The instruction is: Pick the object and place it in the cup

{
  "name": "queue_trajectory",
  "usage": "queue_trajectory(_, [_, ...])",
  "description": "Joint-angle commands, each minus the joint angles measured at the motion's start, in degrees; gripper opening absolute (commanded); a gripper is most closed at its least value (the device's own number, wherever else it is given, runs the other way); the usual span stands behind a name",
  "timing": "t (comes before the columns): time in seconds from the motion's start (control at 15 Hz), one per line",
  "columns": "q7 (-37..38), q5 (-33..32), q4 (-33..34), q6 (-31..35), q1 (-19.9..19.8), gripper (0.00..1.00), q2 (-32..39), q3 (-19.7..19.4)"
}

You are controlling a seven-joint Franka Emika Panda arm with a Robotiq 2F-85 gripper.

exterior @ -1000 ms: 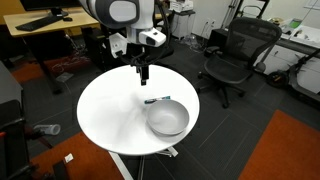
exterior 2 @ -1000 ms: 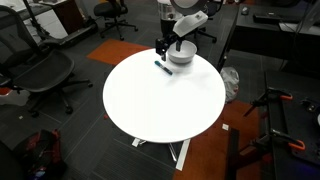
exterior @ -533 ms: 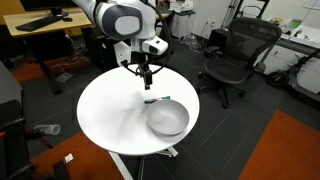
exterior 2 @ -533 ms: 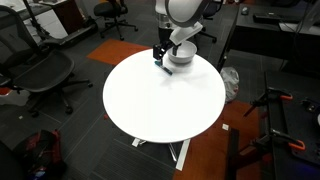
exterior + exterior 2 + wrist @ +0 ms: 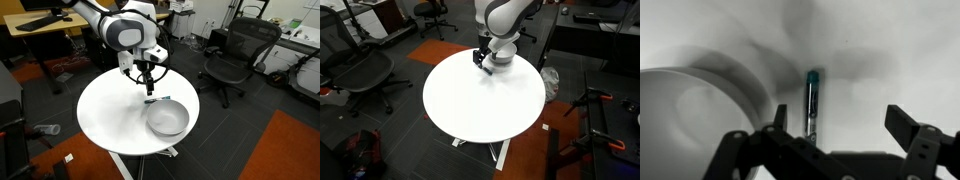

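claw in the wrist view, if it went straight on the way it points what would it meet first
Probably the stick, lying on the table between the open claw's fingers, nearer one of them. The bowl sits off to the side. Depth is unclear.
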Motion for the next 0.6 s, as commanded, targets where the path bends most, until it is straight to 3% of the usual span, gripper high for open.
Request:
queue_trajectory(0.0, [1.67,1.4,3.11,0.36,1.19,1.0,2.54,-1.58])
queue_trajectory(0.53, [1.29,3.77,9.73,-0.18,0.55,1.0,8.18,-1.74])
